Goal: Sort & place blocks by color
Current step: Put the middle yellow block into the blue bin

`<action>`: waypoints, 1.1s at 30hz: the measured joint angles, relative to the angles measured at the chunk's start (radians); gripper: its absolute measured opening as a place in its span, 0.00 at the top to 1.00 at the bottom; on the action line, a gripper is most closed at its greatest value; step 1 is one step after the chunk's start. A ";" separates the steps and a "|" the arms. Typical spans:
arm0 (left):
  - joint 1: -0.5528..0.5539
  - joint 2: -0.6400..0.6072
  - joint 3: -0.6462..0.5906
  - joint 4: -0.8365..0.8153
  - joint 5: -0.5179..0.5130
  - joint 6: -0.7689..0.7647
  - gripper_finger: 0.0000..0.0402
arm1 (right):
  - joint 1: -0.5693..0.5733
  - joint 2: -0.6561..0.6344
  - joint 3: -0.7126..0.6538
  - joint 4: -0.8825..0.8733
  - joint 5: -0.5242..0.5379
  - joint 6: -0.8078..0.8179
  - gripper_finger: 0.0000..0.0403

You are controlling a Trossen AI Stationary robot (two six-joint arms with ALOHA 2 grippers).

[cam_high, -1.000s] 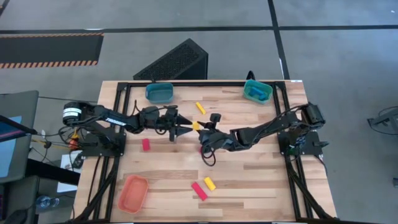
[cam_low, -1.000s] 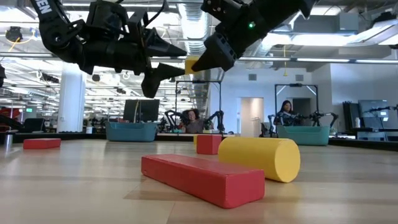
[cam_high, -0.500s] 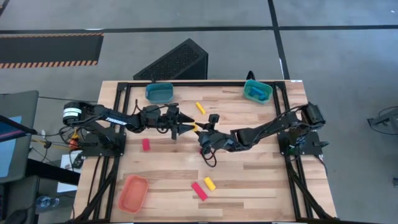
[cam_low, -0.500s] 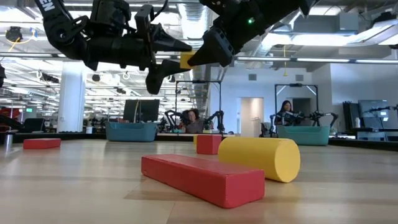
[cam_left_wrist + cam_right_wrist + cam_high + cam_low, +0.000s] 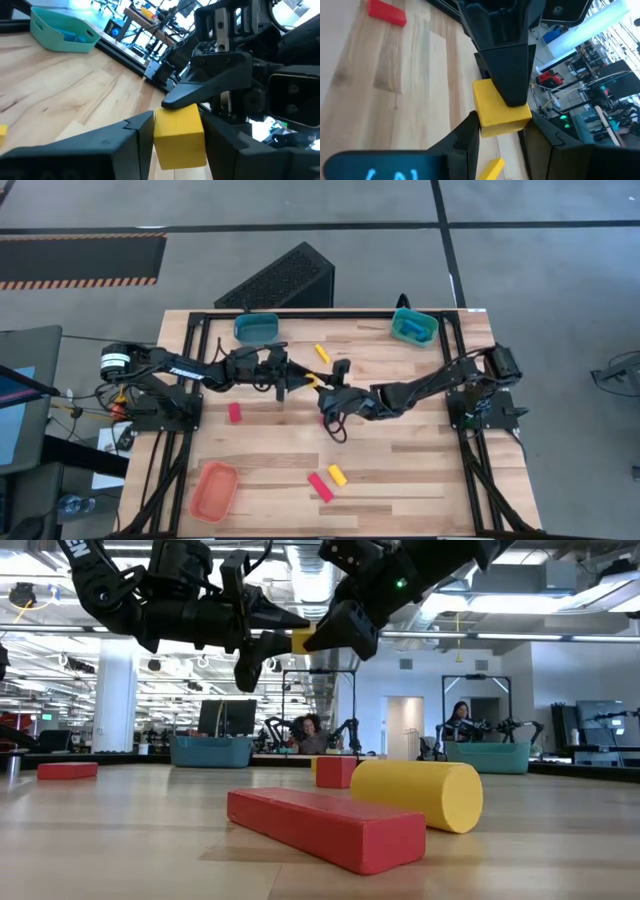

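A small yellow block (image 5: 312, 381) hangs in mid-air over the middle of the table, between both grippers. My left gripper (image 5: 303, 380) reaches it from the table's left and my right gripper (image 5: 322, 387) from the right, and each is shut on it. On the table lie a yellow bar (image 5: 321, 353), a red block (image 5: 235, 412), a red cube (image 5: 335, 772), a red bar (image 5: 319, 487) and a yellow cylinder (image 5: 337, 474). Blue blocks sit in the right teal tray (image 5: 414, 326). My left gripper pinches the yellow block (image 5: 179, 134) by two opposite side faces, its fingers (image 5: 135, 131) coming level from the table's left. The block is lifted clear of the table. My right gripper pinches the same block (image 5: 501, 111) by its other pair of faces. Its fingers (image 5: 467, 135) come level from the table's right, crosswise to the left gripper's finger (image 5: 505, 75). The block is well above the wood.
A second teal tray (image 5: 257, 329) stands at the far left of the table and an orange tray (image 5: 214, 489) at the near left corner. The red bar (image 5: 325, 825) and yellow cylinder (image 5: 418, 795) lie close to the near edge. Bare wood shows on the right half.
My left gripper has stayed almost in place at the yellow block held by my right gripper. Its fingers have come around the block and narrowed onto it. The block has stayed in the air, shifting slightly toward the left gripper.
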 joint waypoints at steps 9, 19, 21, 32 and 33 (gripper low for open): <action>0.000 0.004 -0.001 -0.009 -0.075 -0.091 0.50 | -0.030 -0.003 0.004 0.046 0.005 -0.077 0.68; 0.002 0.004 -0.002 0.031 -0.056 -0.052 0.26 | -0.029 -0.003 0.004 0.059 0.001 -0.119 0.68; 0.002 0.004 -0.002 0.059 -0.057 -0.027 0.26 | -0.028 -0.003 0.004 0.050 0.000 -0.105 0.68; 0.002 0.003 -0.002 0.062 -0.043 0.068 0.59 | -0.026 -0.002 0.004 0.047 -0.001 -0.095 0.68; 0.004 0.003 -0.002 0.054 -0.021 0.108 0.64 | -0.025 -0.002 0.004 0.049 -0.001 -0.095 0.68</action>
